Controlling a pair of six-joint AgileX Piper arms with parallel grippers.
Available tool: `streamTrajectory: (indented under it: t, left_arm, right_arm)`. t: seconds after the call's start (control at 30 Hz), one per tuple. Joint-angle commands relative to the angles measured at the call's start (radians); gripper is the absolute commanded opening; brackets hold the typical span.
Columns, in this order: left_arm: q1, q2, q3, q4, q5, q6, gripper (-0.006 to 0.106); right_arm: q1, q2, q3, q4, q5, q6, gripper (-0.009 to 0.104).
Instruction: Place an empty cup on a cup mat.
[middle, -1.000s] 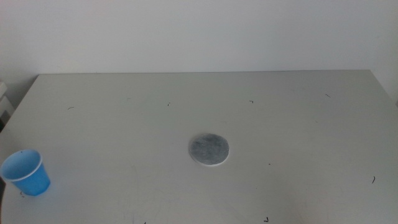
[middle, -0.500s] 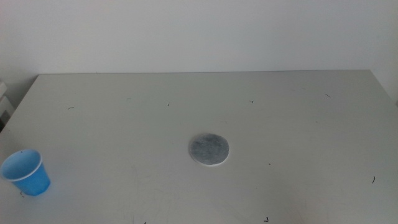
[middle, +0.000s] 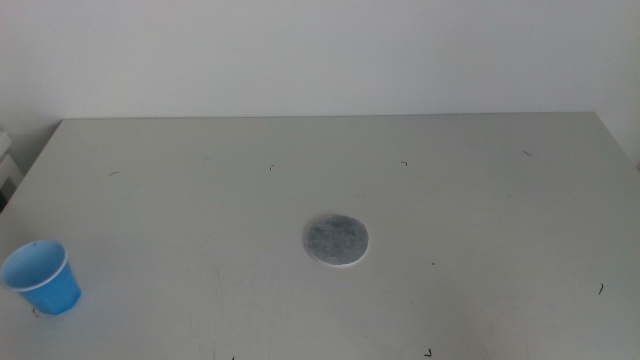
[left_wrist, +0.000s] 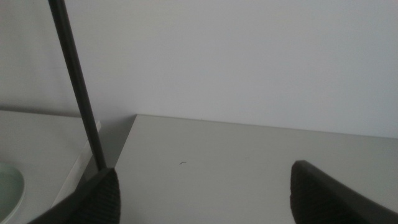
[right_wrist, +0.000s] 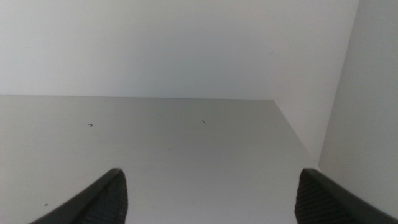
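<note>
The grey table (middle: 450, 200) carries the cup mat (middle: 336, 241) near its centre and the cup (middle: 41, 278) upright at the near left corner, well apart. The left gripper (left_wrist: 202, 193) and right gripper (right_wrist: 208, 196) both wait spread wide, holding nothing. The cup sits beside the edge; a clumsy approach could knock it off.

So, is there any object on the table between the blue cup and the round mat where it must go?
No, nothing visible. The cup stands upright near the table's front left corner, the cup mat lies near the middle, and only bare tabletop with tiny dark specks lies between them.
</note>
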Motion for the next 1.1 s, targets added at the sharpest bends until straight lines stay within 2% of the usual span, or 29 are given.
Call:
streamTrajectory:
  t: [0.0, 0.2, 0.33, 0.5, 0.7, 0.83, 1.07]
  left_arm:
    - [0.001, 0.072, -0.103, -0.003, 0.007, 0.013, 0.105]
    - [0.001, 0.203, -0.246, -0.003, 0.205, 0.062, 0.105]
    - [0.001, 0.264, -0.260, -0.001, 0.347, 0.074, 0.105]
    - [0.001, 0.328, -0.260, 0.006, 0.370, 0.074, 0.105]
    - [0.001, 0.406, -0.260, -0.030, 0.465, 0.087, 0.105]
    - [0.002, 0.456, -0.260, 0.010, 0.484, 0.112, 0.105]
    - [0.002, 0.529, -0.262, 0.006, 0.484, 0.172, 0.105]
  right_arm:
    - [0.000, -0.026, -0.008, -0.014, -0.075, -0.005, 0.094]
    - [0.000, -0.026, -0.008, -0.014, -0.075, -0.005, 0.094]
    - [0.000, -0.026, -0.008, -0.014, -0.075, -0.005, 0.094]
    - [0.000, -0.026, -0.008, -0.014, -0.075, -0.005, 0.094]
    - [0.000, -0.026, -0.008, -0.014, -0.075, -0.005, 0.094]
    - [0.000, -0.026, -0.008, -0.014, -0.075, -0.005, 0.094]
    - [0.000, -0.026, -0.008, -0.014, -0.075, -0.005, 0.094]
